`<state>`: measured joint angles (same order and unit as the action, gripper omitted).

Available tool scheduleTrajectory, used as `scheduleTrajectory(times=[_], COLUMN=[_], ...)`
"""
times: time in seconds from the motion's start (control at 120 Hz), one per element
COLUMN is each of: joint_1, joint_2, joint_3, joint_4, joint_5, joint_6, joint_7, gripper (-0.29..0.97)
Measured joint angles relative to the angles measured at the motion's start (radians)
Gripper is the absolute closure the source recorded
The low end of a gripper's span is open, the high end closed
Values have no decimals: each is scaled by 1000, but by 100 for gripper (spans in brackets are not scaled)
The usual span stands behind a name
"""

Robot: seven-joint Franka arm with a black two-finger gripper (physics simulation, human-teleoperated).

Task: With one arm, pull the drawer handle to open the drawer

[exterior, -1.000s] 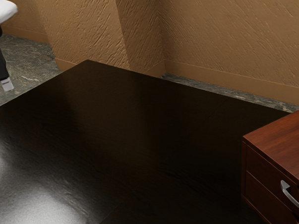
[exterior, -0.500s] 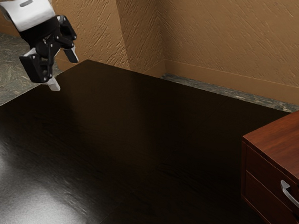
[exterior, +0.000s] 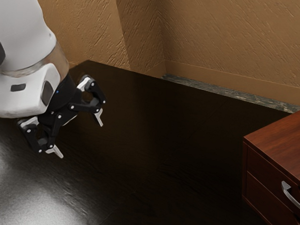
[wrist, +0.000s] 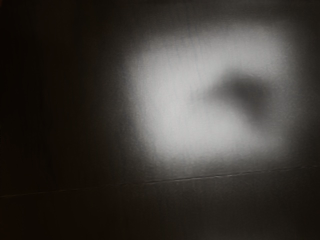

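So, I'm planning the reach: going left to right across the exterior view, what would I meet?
Gripper with open fingers → bare stretch of dark table → wooden cabinet → its drawer handle at the right edge.

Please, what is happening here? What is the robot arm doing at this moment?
A Franka arm holds its gripper open above the dark table, at the exterior view's left, with nothing between the fingers. The wooden drawer unit stands far off at the exterior view's right edge. Its metal handle is untouched, so the pull has not yet begun.
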<state>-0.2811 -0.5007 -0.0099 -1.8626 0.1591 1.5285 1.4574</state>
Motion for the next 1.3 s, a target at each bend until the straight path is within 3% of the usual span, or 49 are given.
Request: scheduleTrajectory(times=[0.35,0.658,1.3], joint_1=[-152,-290,-331], joint_2=[69,196,454], joint_3=[-45,-50,-50], joint_4=[-38,-35,79], joint_5=[-8,-8,-6], joint_6=[218,388,595], joint_7=[71,108,141], gripper=[0,0,0])
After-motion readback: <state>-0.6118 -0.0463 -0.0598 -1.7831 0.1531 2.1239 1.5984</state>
